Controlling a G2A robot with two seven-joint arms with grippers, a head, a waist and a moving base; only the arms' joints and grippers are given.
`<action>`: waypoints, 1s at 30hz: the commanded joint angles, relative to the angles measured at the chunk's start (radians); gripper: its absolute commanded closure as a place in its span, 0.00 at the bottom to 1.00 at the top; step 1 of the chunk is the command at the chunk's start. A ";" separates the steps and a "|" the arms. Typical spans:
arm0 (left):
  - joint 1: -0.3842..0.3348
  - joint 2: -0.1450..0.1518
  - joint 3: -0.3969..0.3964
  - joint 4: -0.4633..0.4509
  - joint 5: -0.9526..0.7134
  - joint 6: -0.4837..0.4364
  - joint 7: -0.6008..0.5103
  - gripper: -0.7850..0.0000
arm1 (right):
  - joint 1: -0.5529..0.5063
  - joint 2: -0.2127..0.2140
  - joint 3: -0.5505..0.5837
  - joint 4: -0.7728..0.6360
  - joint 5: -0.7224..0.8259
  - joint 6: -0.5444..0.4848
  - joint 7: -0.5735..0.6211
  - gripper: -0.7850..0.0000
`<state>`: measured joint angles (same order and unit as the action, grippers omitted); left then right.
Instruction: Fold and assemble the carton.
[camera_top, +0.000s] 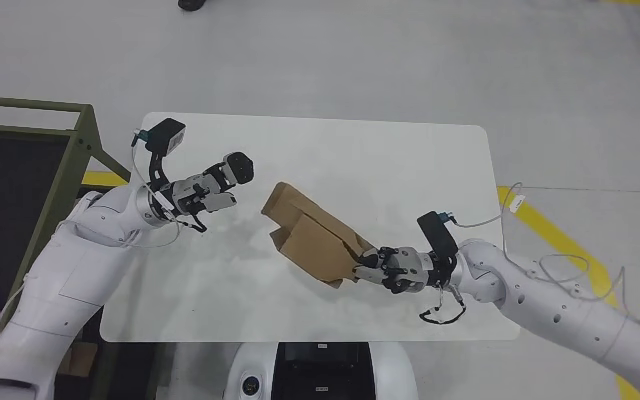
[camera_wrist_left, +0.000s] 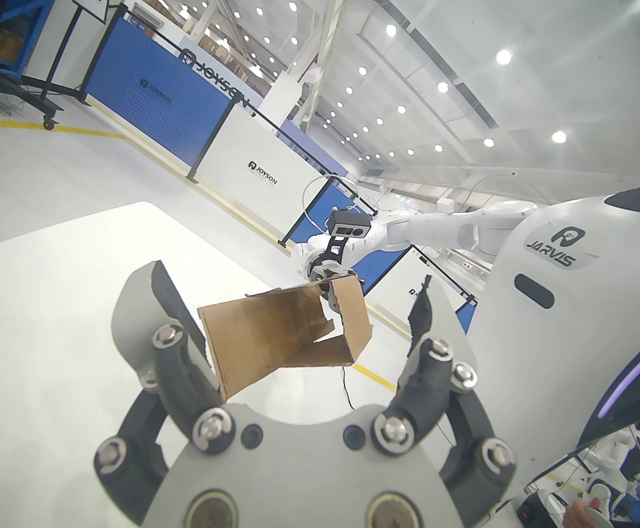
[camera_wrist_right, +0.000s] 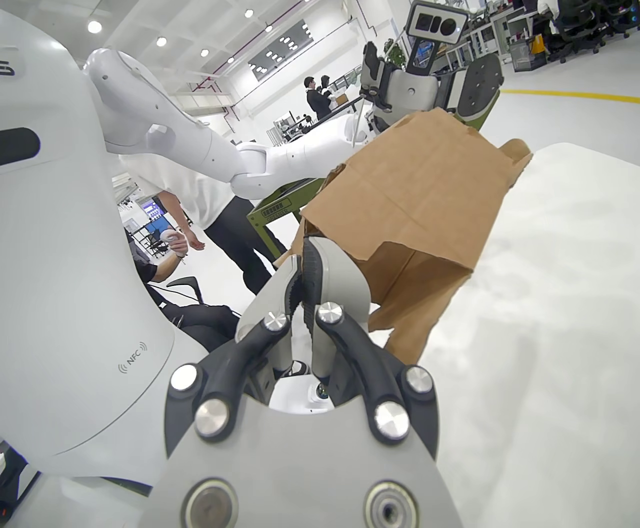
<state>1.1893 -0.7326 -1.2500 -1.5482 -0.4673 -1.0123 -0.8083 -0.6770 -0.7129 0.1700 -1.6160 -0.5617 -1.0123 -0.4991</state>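
A brown cardboard carton (camera_top: 312, 237) is held up partly unfolded above the middle of the white table (camera_top: 400, 150), its panels standing open as a sleeve (camera_wrist_left: 280, 330). My right gripper (camera_top: 362, 262) is shut on the carton's near edge (camera_wrist_right: 390, 200), with the fingers (camera_wrist_right: 320, 280) pinched together on a flap. My left gripper (camera_top: 232, 185) hangs open a short way to the carton's left, not touching it; its two dark fingertips (camera_wrist_left: 165, 300) stand wide apart with the carton seen between them.
A green metal frame (camera_top: 60, 130) stands off the table's left edge. Yellow floor tape (camera_top: 560, 240) runs beyond the right edge. The table's far half and front left are bare.
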 joint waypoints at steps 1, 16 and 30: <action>0.000 0.000 0.000 0.000 0.000 0.000 0.000 0.00 | 0.000 0.000 0.000 0.000 0.000 0.000 0.000 1.00; 0.000 0.000 0.000 0.000 0.000 0.000 0.000 0.00 | 0.011 0.001 0.000 0.001 -0.015 0.000 0.038 1.00; 0.010 -0.004 -0.010 -0.009 0.006 0.018 0.048 0.00 | 0.011 0.001 0.000 0.001 -0.015 0.000 0.038 1.00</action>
<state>1.1933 -0.7348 -1.2559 -1.5550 -0.4626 -1.0001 -0.7859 -0.6661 -0.7119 0.1700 -1.6147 -0.5766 -1.0123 -0.4614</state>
